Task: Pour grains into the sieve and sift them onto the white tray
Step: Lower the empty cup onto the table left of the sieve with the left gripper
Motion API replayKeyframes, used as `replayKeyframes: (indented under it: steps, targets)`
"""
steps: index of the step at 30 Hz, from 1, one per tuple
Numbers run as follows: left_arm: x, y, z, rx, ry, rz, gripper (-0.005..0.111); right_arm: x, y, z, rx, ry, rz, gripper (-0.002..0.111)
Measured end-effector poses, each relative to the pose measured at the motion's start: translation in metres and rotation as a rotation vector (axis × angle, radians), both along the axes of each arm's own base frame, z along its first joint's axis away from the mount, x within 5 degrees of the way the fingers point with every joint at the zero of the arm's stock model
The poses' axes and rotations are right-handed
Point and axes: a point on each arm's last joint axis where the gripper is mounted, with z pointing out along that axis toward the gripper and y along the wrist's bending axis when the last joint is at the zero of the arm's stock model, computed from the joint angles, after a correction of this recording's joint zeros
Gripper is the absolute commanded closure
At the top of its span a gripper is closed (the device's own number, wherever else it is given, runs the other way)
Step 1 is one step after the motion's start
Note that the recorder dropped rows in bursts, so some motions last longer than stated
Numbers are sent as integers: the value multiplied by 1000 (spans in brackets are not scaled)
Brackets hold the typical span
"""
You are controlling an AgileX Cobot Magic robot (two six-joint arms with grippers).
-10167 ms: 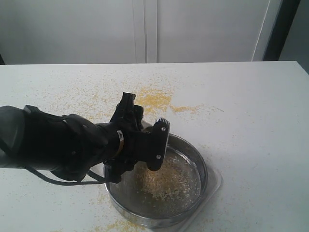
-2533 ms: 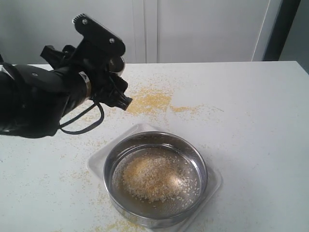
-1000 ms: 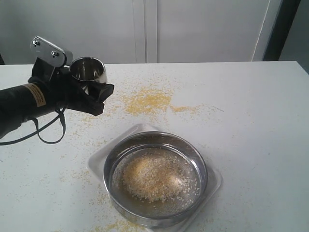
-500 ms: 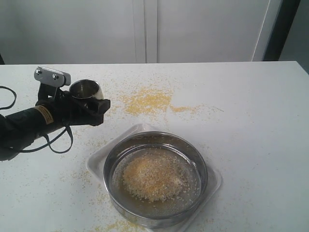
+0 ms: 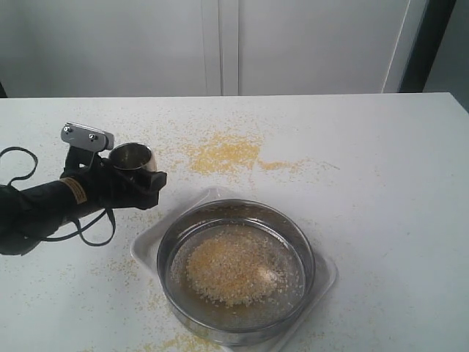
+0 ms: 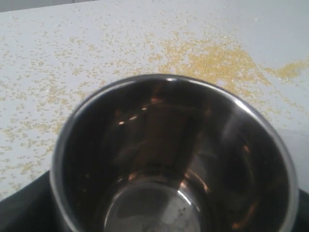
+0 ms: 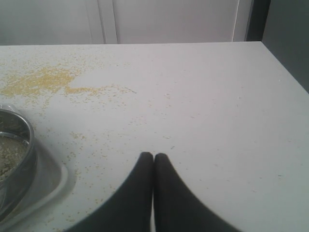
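The left end effector [image 5: 119, 174] grips an empty steel cup [image 5: 132, 156] upright near the sieve [image 5: 305, 249], which holds the grains [image 5: 231, 265] on the white tray [image 5: 327, 277] on the bench [image 5: 381, 183]; the right end effector [image 7: 153, 162] is closed.

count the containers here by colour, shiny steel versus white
Shiny steel: 2, the cup and the sieve
White: 1, the tray
Total: 3
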Motion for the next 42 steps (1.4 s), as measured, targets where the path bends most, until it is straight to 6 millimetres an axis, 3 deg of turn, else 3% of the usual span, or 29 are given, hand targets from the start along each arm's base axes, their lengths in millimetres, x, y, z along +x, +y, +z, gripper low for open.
replayKeyframes:
  steps: [8, 22, 24, 27, 30, 31, 33, 37, 42]
  targets:
    - [1, 2, -21, -2, 54, 34, 107, 0, 0, 0, 0, 0, 0, 108]
    - [7, 8, -31, 11, 18, 113, 106, 0, 0, 0, 0, 0, 0, 108]
    - [7, 8, -31, 20, 10, 109, 101, 0, 0, 0, 0, 0, 0, 108]
    - [8, 7, -31, 26, 4, 106, 81, 0, 0, 0, 0, 0, 0, 108]
    - [9, 7, -31, 27, 2, 106, 49, 0, 0, 0, 0, 0, 0, 108]
    - [9, 7, -31, 28, 1, 105, 29, 0, 0, 0, 0, 0, 0, 108]
    - [9, 7, -31, 26, 3, 108, 14, 0, 0, 0, 0, 0, 0, 108]
    - [7, 7, -33, 27, 43, 109, 13, 0, 0, 0, 0, 0, 0, 108]
    - [5, 8, -15, 56, 71, 102, 13, 0, 0, 0, 0, 0, 0, 108]
